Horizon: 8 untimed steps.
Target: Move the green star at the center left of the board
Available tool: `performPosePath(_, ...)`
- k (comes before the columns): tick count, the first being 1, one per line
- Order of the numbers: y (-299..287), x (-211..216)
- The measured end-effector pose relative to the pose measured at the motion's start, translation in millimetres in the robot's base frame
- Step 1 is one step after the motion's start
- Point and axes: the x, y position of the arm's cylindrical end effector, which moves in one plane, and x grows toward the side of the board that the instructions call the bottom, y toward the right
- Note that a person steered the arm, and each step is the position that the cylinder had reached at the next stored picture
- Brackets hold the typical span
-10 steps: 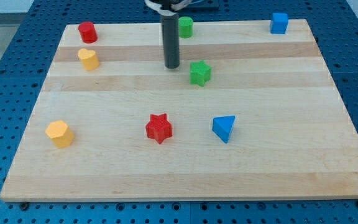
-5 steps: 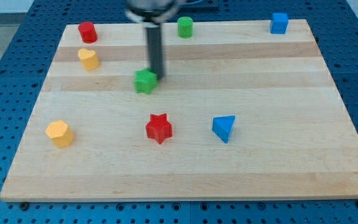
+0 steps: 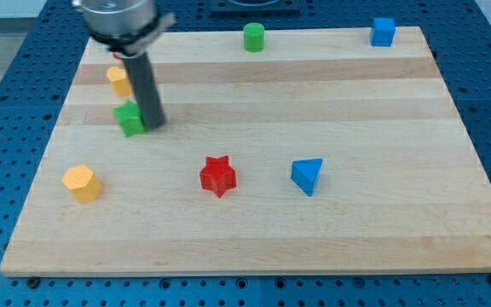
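Observation:
The green star (image 3: 129,118) lies on the wooden board (image 3: 314,230) at the centre left. My tip (image 3: 153,123) is at the star's right side, touching it. The dark rod rises from there toward the view's top left and hides the red block that stood at the board's top left corner.
A yellow block (image 3: 118,80) sits just above the star, partly behind the rod. A yellow hexagon block (image 3: 82,182) is at the lower left. A red star (image 3: 217,176) and blue triangle (image 3: 307,176) lie at lower centre. A green cylinder (image 3: 254,37) and blue block (image 3: 384,31) are at the top.
My tip has swept left across the board, pushing the green star from right of centre to the centre left. The other blocks have not moved.

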Motion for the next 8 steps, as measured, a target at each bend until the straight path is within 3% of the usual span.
performPosePath(1, -36.0, 2.4)
performPosePath(3, -44.8, 57.5)
performPosePath(6, -66.4, 21.4)
performPosePath(8, -71.7, 21.4)
